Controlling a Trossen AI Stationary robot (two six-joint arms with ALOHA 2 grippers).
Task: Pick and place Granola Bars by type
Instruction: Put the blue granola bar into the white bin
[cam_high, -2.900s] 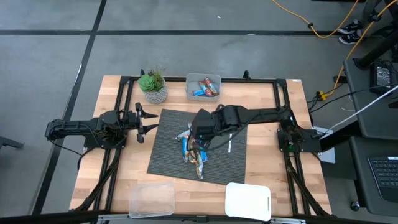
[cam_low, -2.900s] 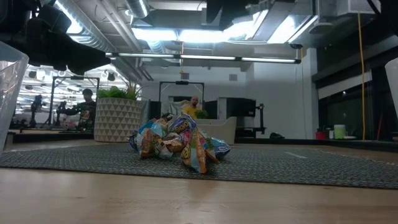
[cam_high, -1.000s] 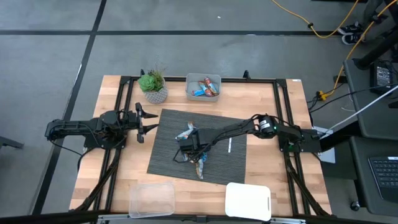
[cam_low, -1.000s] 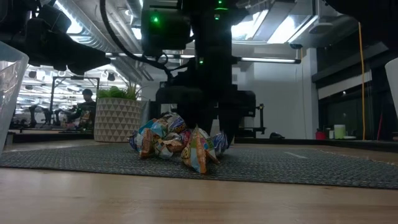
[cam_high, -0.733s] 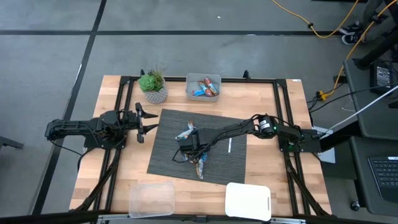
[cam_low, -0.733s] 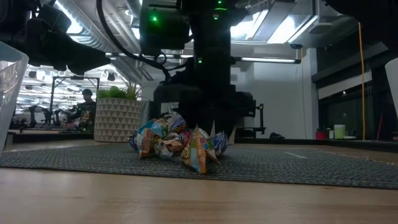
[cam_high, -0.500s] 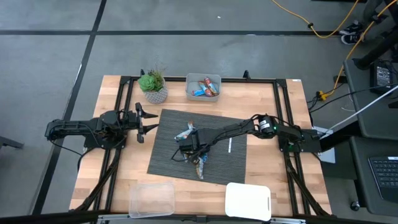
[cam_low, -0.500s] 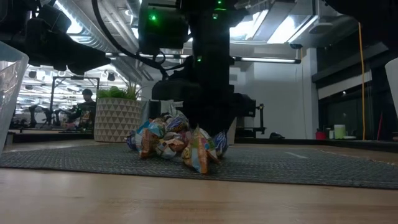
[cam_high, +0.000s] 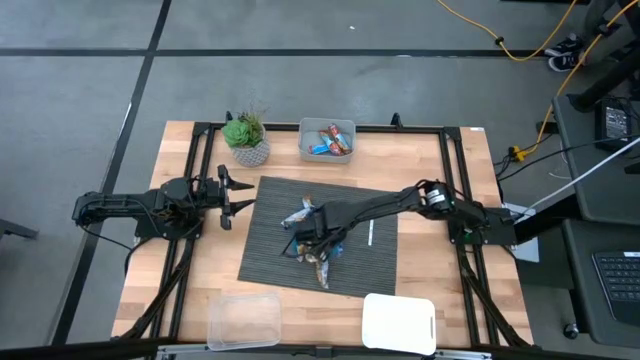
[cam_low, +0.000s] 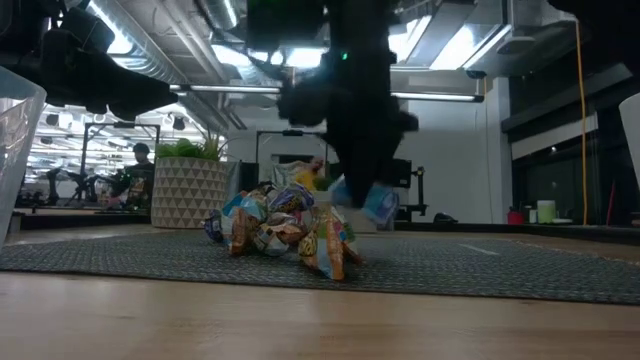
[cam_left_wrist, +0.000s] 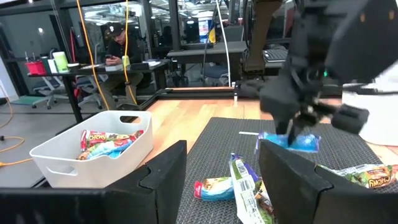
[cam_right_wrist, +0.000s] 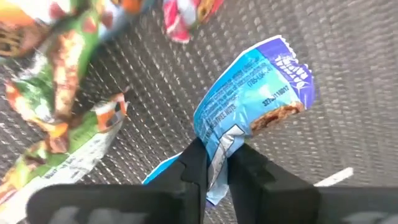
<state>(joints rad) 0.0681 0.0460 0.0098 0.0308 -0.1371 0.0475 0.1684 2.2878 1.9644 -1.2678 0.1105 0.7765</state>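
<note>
A heap of shiny wrapped Granola Bars (cam_high: 312, 252) lies on the dark mat (cam_high: 270, 235); the low view shows the heap (cam_low: 280, 232) as well. My right gripper (cam_high: 325, 238) hangs just over the heap, shut on a blue bar (cam_right_wrist: 249, 106), which also shows in the low view (cam_low: 378, 205) and the left wrist view (cam_left_wrist: 292, 142). My left gripper (cam_high: 240, 195) waits open at the mat's left edge, holding nothing. More bars lie in a white bin (cam_high: 327, 140) at the far edge. My right gripper pinches the blue bar's wrapper between its two fingers (cam_right_wrist: 194, 167), on the bar's lower half (cam_right_wrist: 217, 155). The fingers come from above, pointing down, and lie across the bar. The bar is tilted and lifted clear of the heap (cam_low: 378, 205).
A potted plant (cam_high: 245, 138) stands left of the bin. A clear container (cam_high: 244, 320) and a white bin (cam_high: 400, 322) sit at the near edge. A thin white stick (cam_high: 370, 233) lies on the mat right of the heap. People sit in the room beyond.
My right gripper has come down and shut on the blue bar in the heap, then risen a little, lifting the bar clear. The remaining bars have shifted slightly.
</note>
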